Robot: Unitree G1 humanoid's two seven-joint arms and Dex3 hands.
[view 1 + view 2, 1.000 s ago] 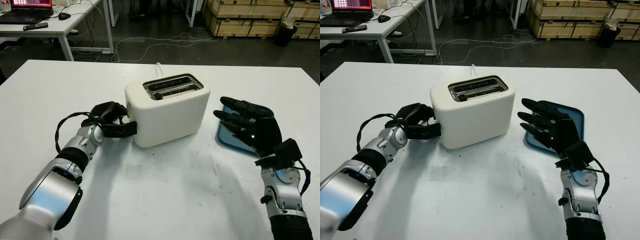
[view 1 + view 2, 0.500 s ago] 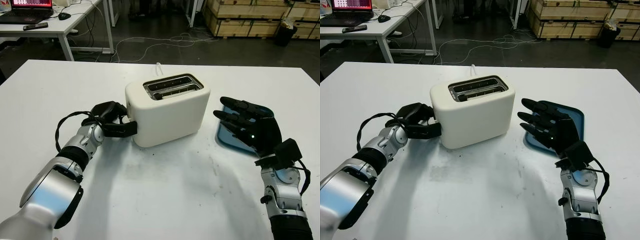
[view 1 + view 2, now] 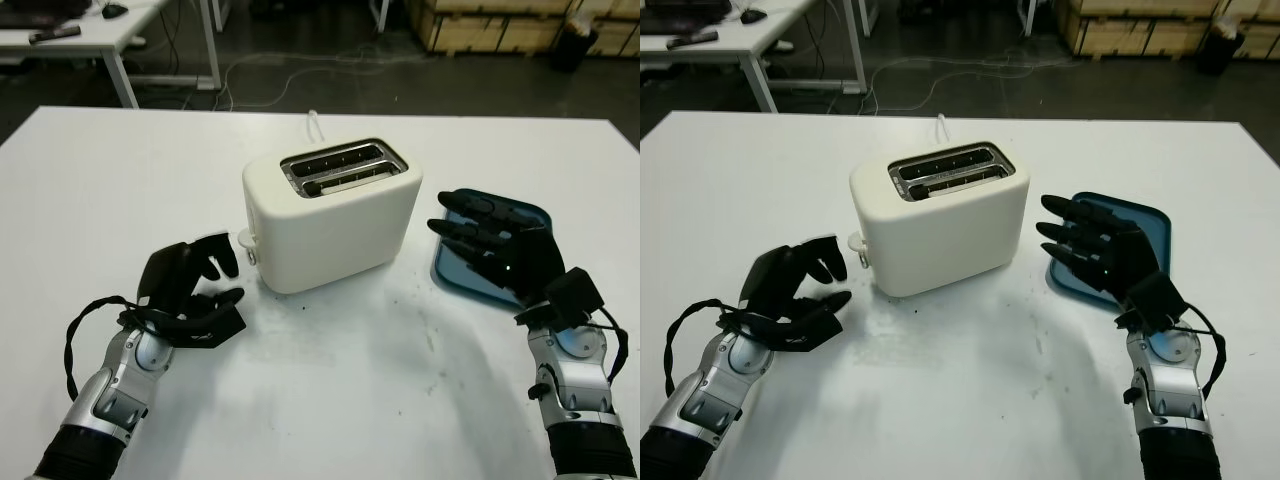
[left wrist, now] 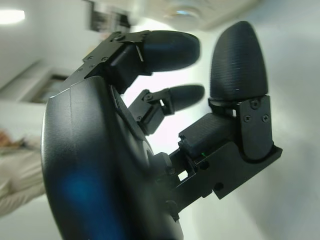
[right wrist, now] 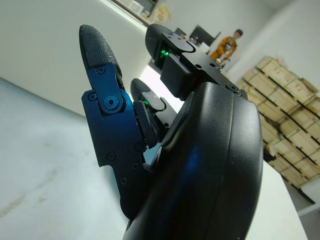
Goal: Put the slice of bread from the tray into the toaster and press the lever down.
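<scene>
A white toaster (image 3: 330,215) stands in the middle of the head views, on a white table (image 3: 120,180), its two slots (image 3: 343,167) facing up near the frame's centre top. Something pale shows down inside the slots, though I cannot tell whether it is the bread. A small white lever (image 3: 245,240) sticks out of the toaster's left end, low on that face. A white cord (image 3: 316,128) runs from behind the toaster toward the top of the frame.

The left hand (image 3: 190,290) sits at the lower left of the head views, just left of the toaster and apart from it, with a gap between its fingertips and the lever. It is released and grasps nothing. In the left wrist view its dark fingers (image 4: 235,65) reach across the frame with only bright background between them.

The right hand (image 3: 500,255) is at the right of the head views, released and grasping nothing, held over the near left part of a blue tray (image 3: 525,215). The tray lies on the table to the right of the toaster, well apart from it. The part of the tray that shows around the hand is bare.

Beyond the table, at the top of the frame, are a dark floor with cables (image 3: 260,70), a desk (image 3: 80,40) at upper left, and wooden crates (image 3: 490,25) at upper right.
</scene>
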